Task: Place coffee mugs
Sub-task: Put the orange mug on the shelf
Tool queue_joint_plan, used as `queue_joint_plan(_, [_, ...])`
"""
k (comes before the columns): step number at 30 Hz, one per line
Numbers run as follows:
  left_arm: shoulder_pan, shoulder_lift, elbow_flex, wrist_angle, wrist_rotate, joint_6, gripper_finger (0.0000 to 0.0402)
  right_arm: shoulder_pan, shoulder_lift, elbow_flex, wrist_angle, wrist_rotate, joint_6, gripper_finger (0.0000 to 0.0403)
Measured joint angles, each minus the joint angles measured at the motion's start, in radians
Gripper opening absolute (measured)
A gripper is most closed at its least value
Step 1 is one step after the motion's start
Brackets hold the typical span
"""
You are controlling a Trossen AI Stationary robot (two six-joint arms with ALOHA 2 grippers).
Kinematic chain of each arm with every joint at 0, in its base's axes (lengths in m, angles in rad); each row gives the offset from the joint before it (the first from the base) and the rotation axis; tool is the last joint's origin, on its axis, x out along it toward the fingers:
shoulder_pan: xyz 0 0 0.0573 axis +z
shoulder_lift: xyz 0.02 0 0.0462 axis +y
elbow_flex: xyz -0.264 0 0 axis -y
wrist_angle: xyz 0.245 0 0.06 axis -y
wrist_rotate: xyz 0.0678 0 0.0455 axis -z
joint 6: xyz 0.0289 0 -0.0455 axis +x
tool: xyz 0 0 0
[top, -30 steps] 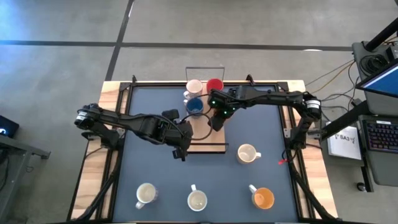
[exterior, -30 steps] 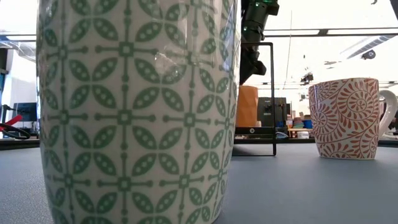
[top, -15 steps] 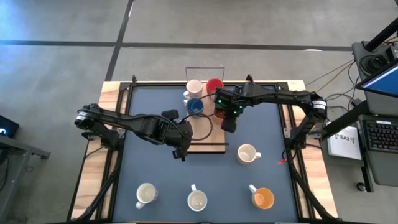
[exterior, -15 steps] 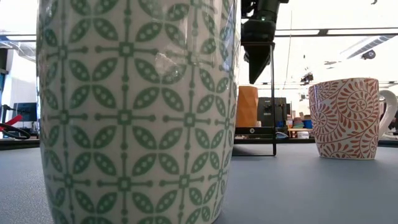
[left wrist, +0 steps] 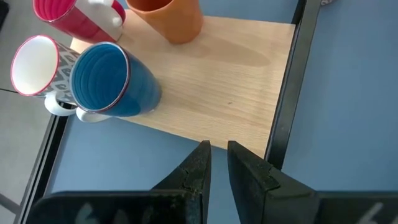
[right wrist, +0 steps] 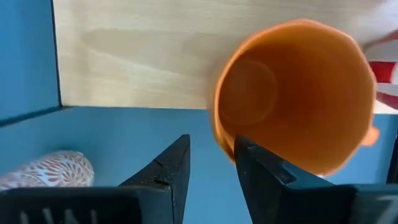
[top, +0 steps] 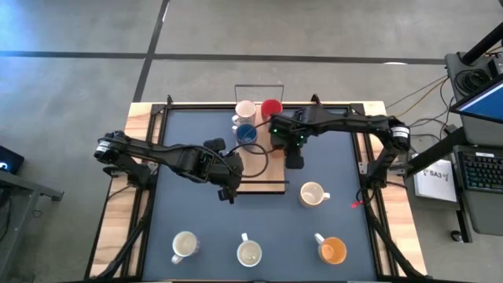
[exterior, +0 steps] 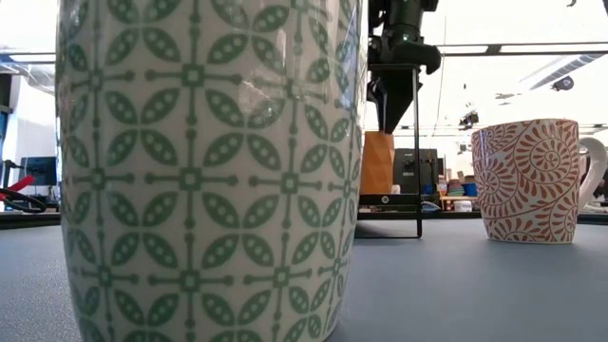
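The right gripper (right wrist: 211, 163), empty with fingers barely apart, hovers beside the plain orange ceramic mug (right wrist: 292, 93) set on the long light-wood tray (left wrist: 236, 74), likely freed for another, while the left gripper (left wrist: 214, 163) waits nearly closed, holding nothing.

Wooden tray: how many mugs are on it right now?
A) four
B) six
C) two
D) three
A: on the wooden tray, the left wrist view shows a white mug, a blue mug, a red mug and an orange mug.
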Motion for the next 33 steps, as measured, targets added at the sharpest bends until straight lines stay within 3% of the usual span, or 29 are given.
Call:
queue_joint_plan(7, [0.000,0.000,0.000,0.000,0.000,0.000,0.0036,0.000,0.030,0.000,0.008,0.003,-0.044,0.0111])
queue_joint_plan(16, [0.000,0.000,0.000,-0.006,-0.025,-0.003,0.0036,0.000,0.043,0.000,0.037,0.006,-0.050,0.0017])
queue_joint_plan(33, [0.000,0.000,0.000,-0.030,-0.026,0.004,0.0036,-0.021,0.043,0.000,0.205,-0.002,0.074,0.0014])
